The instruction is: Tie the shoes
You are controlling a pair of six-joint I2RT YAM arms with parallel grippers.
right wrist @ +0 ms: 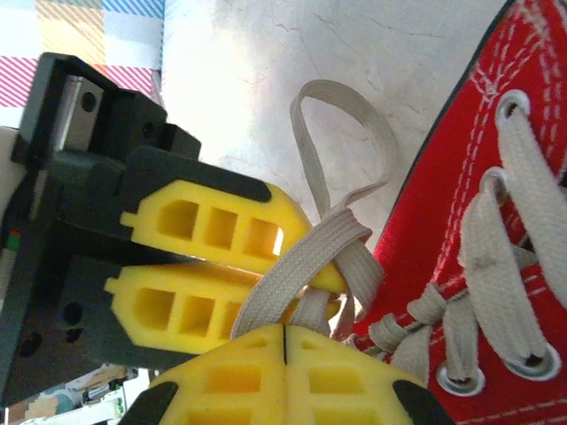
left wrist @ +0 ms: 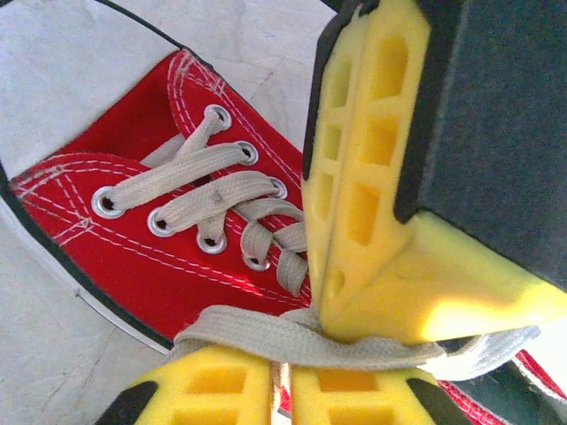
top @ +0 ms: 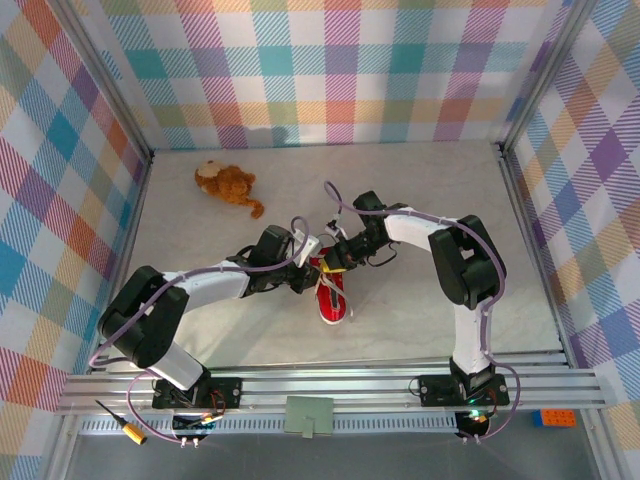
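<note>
The red shoe (top: 332, 300) lies mid-table with its white toe cap toward the back wall; its red canvas (left wrist: 133, 257) (right wrist: 443, 186) and laced eyelets show in both wrist views. Both grippers meet over its upper end. In the left wrist view a white lace (left wrist: 292, 341) runs across the tips of my left gripper (top: 320, 267) (left wrist: 282, 390), whose pads stand a sliver apart with lace between them. My right gripper (top: 336, 261) (right wrist: 285, 354) is shut, its tips (left wrist: 326, 305) pinching the lace at the crossing. The lace (right wrist: 306, 257) wraps round the left gripper's lower fingertip (right wrist: 323, 276), a loop (right wrist: 347, 133) standing free.
A brown plush toy (top: 228, 183) lies at the back left of the pale table (top: 420, 180). Plaid walls (top: 340, 70) enclose the table on three sides. An aluminium rail (top: 330, 385) runs along the near edge.
</note>
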